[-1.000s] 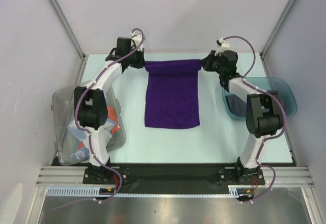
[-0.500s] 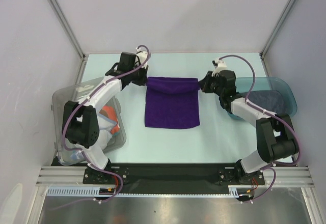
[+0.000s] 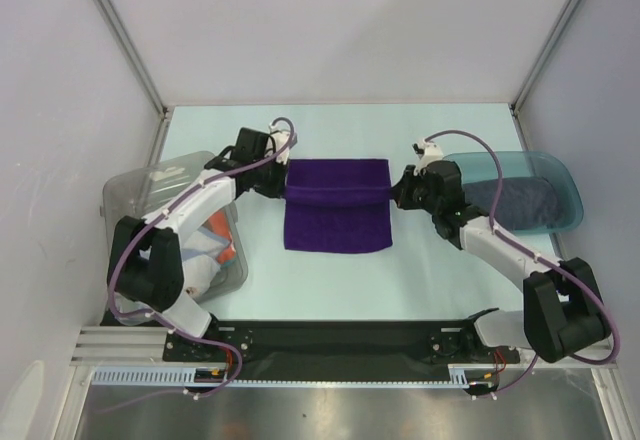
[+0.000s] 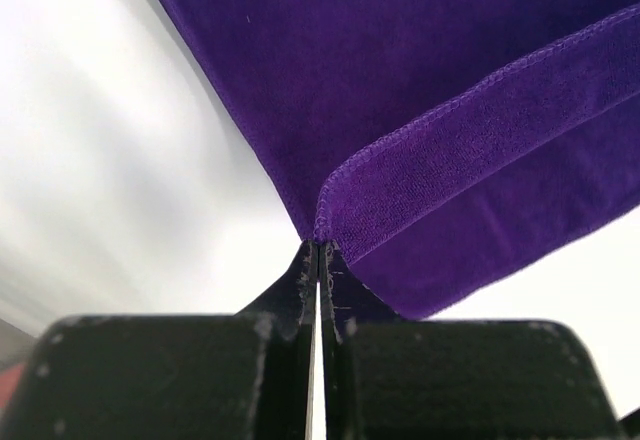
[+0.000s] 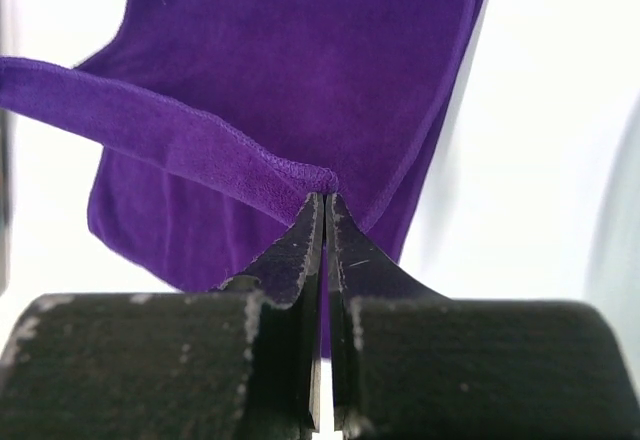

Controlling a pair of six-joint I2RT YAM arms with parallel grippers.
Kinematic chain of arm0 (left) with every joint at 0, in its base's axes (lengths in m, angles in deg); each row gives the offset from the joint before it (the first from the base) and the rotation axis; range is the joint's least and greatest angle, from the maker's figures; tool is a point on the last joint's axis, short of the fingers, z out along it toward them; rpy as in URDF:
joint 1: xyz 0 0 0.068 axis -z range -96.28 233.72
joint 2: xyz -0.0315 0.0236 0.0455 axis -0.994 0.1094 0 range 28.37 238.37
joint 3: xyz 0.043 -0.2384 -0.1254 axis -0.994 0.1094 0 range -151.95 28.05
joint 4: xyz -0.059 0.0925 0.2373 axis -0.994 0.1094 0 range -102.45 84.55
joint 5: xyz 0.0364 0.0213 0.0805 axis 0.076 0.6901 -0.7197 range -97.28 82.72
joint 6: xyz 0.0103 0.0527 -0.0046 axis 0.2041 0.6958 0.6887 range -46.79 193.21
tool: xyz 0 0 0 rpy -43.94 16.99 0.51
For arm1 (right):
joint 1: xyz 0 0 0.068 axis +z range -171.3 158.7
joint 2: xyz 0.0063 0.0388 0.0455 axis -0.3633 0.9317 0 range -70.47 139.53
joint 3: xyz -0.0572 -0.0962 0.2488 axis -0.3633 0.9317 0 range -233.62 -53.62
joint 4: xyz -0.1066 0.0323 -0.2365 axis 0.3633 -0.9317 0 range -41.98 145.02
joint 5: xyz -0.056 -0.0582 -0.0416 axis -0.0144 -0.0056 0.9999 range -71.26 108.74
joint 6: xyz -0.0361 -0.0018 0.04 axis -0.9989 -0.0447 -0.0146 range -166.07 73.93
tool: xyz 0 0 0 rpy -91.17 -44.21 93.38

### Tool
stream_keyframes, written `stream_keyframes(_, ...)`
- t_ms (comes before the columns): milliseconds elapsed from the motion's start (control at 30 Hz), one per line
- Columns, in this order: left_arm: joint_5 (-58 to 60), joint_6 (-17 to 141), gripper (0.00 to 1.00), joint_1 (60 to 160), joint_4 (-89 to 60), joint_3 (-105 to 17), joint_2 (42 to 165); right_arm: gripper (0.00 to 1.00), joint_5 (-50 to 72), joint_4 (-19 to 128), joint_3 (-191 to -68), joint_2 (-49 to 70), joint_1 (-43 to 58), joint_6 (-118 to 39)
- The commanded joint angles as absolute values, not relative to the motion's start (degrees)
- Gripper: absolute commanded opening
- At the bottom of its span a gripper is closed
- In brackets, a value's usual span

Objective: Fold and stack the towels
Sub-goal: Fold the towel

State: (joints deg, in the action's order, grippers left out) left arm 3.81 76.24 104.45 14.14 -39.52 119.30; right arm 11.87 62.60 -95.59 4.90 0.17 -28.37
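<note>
A purple towel (image 3: 336,210) lies mid-table with its far edge lifted and carried over toward the near edge. My left gripper (image 3: 285,188) is shut on the towel's left far corner (image 4: 322,228), and my right gripper (image 3: 392,192) is shut on the right far corner (image 5: 322,185). Between the two the raised hem (image 3: 337,194) runs straight, partway over the flat part of the cloth. A dark navy-grey towel (image 3: 520,203) rests in the teal tray (image 3: 562,182) at the right. More towels, orange and light blue (image 3: 215,245), sit in the clear bin (image 3: 140,195) at the left.
The clear plastic bin stands along the table's left edge beside my left arm. At the right edge is the teal tray, just behind my right forearm. White enclosure walls rise on three sides.
Both grippers have moved toward the near edge, drawing the towel's far edge over itself. The visible length of the towel has shortened as the fold forms.
</note>
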Motion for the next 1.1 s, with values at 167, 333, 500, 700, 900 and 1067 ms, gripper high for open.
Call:
stream_keyframes(167,4.4,75.1,0.0,106.6,16.6,-34.8,116.9,0.0,15.2,58.9,-90.7,3.5,3.6,-25.9)
stream_keyframes(333,3.7,75.1,0.0,108.0,17.0,-32.8,117.2,0.0,15.8,58.8,-89.1,3.2,4.3,-24.4)
stream_keyframes(500,4.1,74.6,0.0,108.3,17.8,-32.7,117.7,0.0,16.8,57.2,-88.8,2.8,4.4,-23.4)
stream_keyframes(700,2.9,74.2,0.0,108.9,18.7,-32.4,119.2,0.0,16.5,56.9,-87.4,2.1,5.1,-22.3)
stream_keyframes(900,2.2,73.7,0.0,109.4,19.9,-32.3,121.1,0.0,17.5,57.4,-85.8,3.8,7.1,-21.2)
stream_keyframes(1067,0.2,73.6,0.0,110.3,21.1,-32.3,122.4,0.0,18.2,57.3,-85.8,4.6,7.2,-21.0)
